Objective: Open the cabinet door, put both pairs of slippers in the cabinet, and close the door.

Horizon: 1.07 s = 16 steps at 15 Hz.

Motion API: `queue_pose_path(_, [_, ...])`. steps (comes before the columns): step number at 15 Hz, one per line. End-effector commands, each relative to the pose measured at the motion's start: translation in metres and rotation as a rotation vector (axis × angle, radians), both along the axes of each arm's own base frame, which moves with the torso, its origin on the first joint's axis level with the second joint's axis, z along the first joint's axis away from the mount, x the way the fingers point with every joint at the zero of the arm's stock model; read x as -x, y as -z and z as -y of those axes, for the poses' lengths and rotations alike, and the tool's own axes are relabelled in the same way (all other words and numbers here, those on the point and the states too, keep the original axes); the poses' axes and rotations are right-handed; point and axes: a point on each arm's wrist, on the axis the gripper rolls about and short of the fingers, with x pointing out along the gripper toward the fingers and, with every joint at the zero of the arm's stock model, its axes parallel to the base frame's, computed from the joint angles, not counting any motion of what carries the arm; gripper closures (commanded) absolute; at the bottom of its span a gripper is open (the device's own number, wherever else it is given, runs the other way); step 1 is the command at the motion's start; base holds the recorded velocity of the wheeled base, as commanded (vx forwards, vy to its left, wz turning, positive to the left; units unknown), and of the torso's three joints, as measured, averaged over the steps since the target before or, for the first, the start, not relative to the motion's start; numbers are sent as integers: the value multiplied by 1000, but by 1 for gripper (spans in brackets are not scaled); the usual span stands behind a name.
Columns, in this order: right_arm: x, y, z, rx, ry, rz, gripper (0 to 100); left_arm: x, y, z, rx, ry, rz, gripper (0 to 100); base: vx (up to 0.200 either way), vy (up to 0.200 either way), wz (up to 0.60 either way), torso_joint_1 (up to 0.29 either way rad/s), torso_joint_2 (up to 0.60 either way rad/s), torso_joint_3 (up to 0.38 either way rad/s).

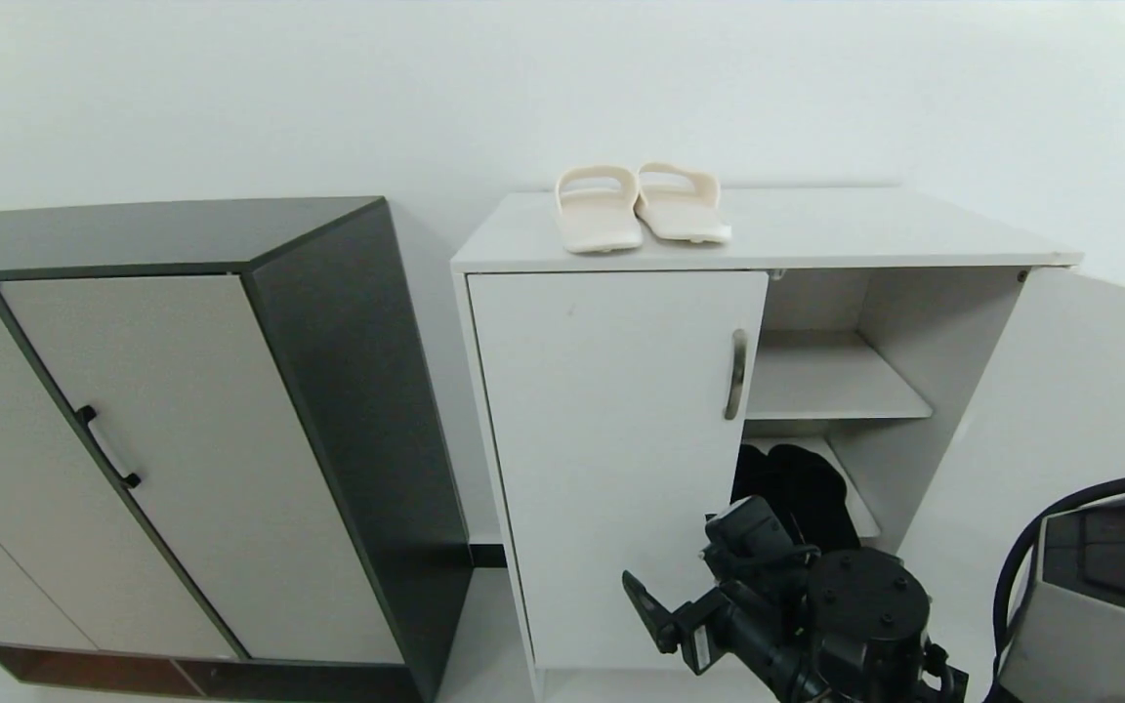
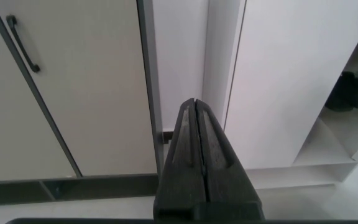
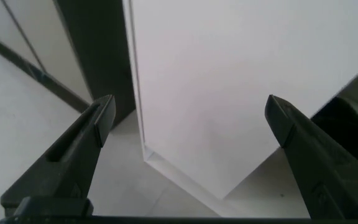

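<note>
A pair of cream slippers [image 1: 641,205] lies on top of the white cabinet [image 1: 816,229]. The cabinet's left door [image 1: 611,439], with its metal handle [image 1: 736,374], is closed, and the right half stands open with two shelves showing. A pair of black slippers [image 1: 802,488] [image 2: 352,91] sits on the lower shelf. My right gripper [image 1: 680,596] [image 3: 191,109] hangs open low in front of the closed left door, holding nothing. My left gripper [image 2: 196,109] is shut and empty, facing the gap between the two cabinets.
A dark cabinet [image 1: 328,322] with grey doors [image 1: 152,439] and black handles stands just left of the white one, with a narrow gap between them. Pale floor lies in front. A grey and black machine [image 1: 1100,586] sits at the lower right.
</note>
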Motion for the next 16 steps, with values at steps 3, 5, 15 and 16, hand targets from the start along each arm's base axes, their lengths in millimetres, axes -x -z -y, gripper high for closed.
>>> queue_pose_path(3, [0, 1, 0, 2, -2, -1, 0, 0, 0, 0, 0, 0, -1, 100, 0, 0, 0, 133, -463, -331])
queue_pose_path(5, [0, 0, -1, -2, -3, 2, 0, 0, 0, 0, 0, 0, -1, 100, 0, 0, 0, 149, -471, -325])
queue_pose_path(15, [1, -4, 1, -11, 0, 8, 0, 0, 0, 0, 2, -3, -1, 100, 0, 0, 0, 190, -498, -313])
queue_pose_path(16, [1, -4, 1, -11, 0, 8, 0, 0, 0, 0, 2, -3, -1, 100, 0, 0, 0, 222, -540, -320])
